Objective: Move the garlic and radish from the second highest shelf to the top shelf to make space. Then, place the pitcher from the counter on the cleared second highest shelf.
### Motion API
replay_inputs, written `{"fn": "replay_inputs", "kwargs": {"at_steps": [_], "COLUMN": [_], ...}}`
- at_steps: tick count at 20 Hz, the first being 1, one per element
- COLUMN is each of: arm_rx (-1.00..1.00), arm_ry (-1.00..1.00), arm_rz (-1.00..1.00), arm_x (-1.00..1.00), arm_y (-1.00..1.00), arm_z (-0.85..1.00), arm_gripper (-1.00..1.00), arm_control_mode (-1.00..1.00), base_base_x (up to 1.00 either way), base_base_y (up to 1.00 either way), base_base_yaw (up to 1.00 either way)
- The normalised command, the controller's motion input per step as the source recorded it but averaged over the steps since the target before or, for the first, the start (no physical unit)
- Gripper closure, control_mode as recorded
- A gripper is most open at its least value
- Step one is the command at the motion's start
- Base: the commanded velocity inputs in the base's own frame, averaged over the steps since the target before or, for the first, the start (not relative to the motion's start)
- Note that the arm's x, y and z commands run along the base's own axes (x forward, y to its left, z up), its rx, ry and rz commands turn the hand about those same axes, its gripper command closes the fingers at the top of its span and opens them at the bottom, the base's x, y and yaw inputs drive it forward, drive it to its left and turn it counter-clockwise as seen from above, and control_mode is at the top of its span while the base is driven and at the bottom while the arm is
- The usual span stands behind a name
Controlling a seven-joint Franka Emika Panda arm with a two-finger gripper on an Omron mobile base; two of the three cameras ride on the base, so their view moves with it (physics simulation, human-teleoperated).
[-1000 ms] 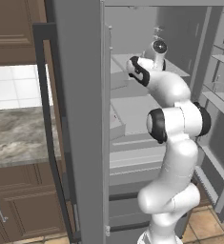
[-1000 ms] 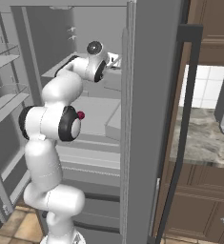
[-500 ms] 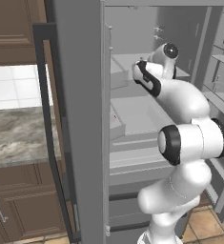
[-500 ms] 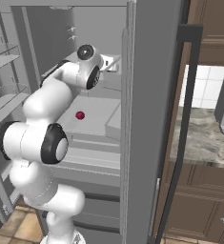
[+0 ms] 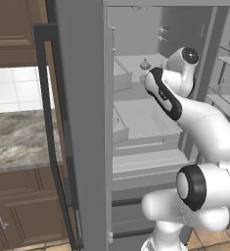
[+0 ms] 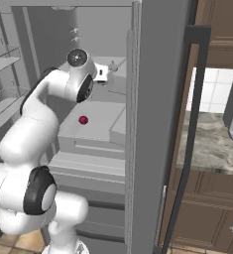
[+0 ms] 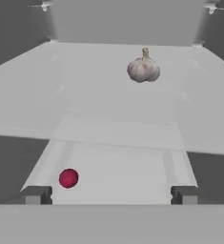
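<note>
Hand view pairs garlic [image 7: 143, 69] above radish [image 7: 68, 178].

I see a small pale grey-beige garlic bulb [image 7: 143, 68] with faint pinkish shading on a flat pale grey top shelf [image 7: 85, 90]. Below it, a tiny round dark red-magenta radish [image 7: 68, 178] stands out against the flat pale grey second highest shelf [image 7: 118, 176]. My arm is white with black joints. The long grey-brown marbled stone countertop [image 5: 18, 139] sits above dark brown wooden cabinets [image 5: 23, 215].
</note>
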Motion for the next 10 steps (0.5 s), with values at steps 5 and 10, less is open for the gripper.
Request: {"fn": "replay_inputs", "kwargs": {"at_steps": [5, 10], "arm_rx": [0.00, -0.07], "arm_ry": [0.13, 0.26], "arm_rz": [0.01, 0.02], "arm_x": [-0.91, -0.51], "arm_y": [0.07, 0.34], "arm_z": [-0.31, -0.61], "arm_gripper": [-1.00, -1.00], "arm_control_mode": [-1.00, -1.00], "base_base_x": [0.00, 0.00], "base_base_y": [0.00, 0.00], "base_base_yaw": [0.00, 0.00]}}
